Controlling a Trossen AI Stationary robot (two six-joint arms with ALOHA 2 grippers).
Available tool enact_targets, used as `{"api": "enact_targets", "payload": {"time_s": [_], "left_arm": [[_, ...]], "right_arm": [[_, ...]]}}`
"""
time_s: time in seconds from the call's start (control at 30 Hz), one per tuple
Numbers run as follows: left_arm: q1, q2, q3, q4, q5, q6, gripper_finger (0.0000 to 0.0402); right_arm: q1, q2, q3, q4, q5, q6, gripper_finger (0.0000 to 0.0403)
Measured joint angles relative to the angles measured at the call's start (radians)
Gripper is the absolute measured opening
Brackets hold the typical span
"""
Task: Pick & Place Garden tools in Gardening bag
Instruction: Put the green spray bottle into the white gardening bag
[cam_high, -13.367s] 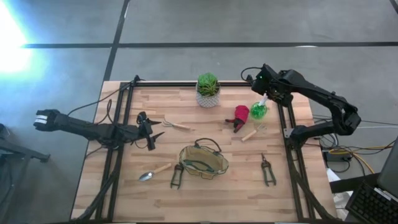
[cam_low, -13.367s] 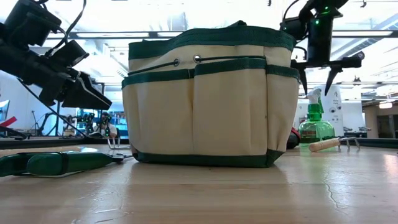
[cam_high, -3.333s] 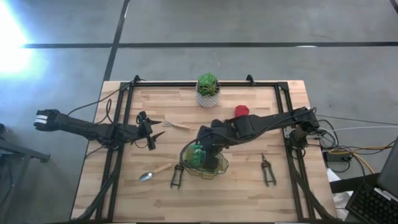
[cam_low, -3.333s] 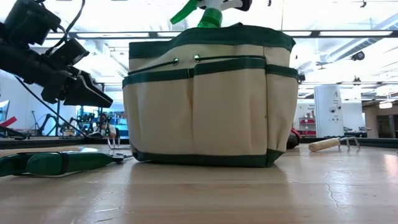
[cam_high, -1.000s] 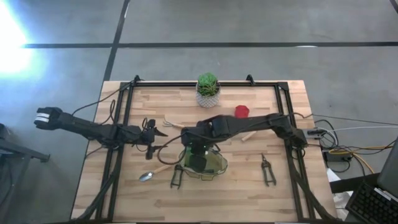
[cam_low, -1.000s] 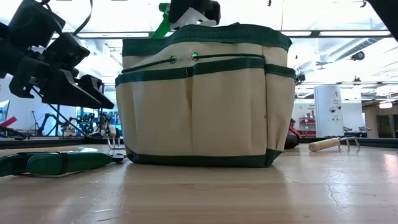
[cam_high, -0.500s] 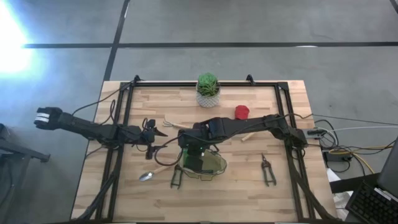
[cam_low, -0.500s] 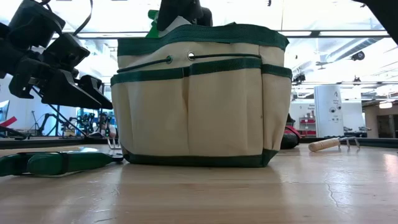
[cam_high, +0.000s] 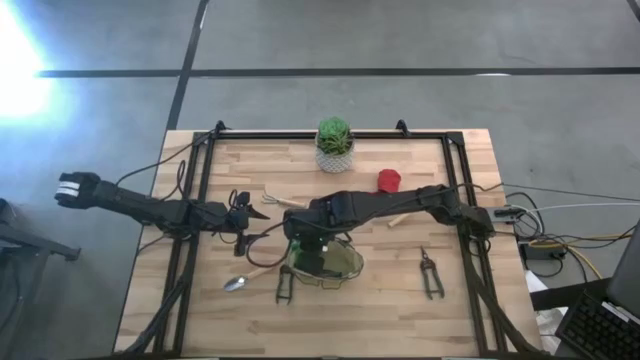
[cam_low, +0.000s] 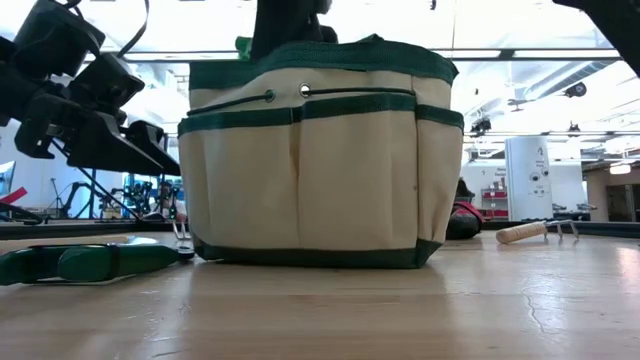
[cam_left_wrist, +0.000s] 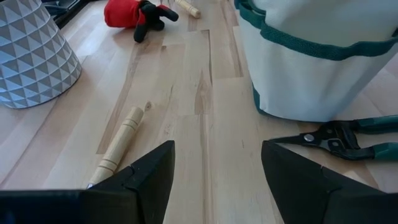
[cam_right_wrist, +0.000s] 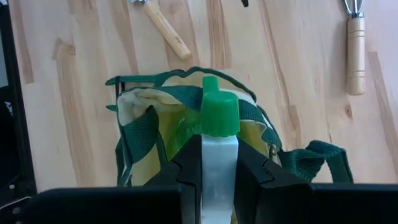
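One green plastic spray bottle is clamped between the nearly shut fingers of the right gripper, its long axis pointing straight down into the beige canvas gardening bag at six o'clock on the table.

1. Table: pale wood planks, visible grain, smooth with soft sheen.
2. Gardening bag: matt beige canvas, woven green trim, small metal eyelets.
3. Spray bottle: glossy green plastic cap, smooth whitish plastic below.
4. Plant pot: matt white, faceted triangle pattern.
5. Trowel: turned pale wood handle, shiny metal blade.
6. Rake: light wooden handle, thin metal tines.
7. Shears: dark matt metal, green smooth-coated handles.
8. Red item: soft matt red, cloth-like, dark parts.
9. Gripper fingers: matt black plastic.
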Motion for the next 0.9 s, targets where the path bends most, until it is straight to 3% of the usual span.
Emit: {"api": "enact_targets", "payload": {"time_s": [0.57, 0.9], "left_arm": [[0.0, 0.0, 0.0, 0.0, 0.0, 0.0, 0.0241], [0.0, 0.0, 0.0, 0.0, 0.0, 0.0, 0.0241]], "right_arm": [[-0.003, 0.0, 0.0, 0.04, -0.001, -0.007, 0.0066], [-0.005, 0.0, -0.006, 0.041, 0.007, -0.011, 0.0114]]}}
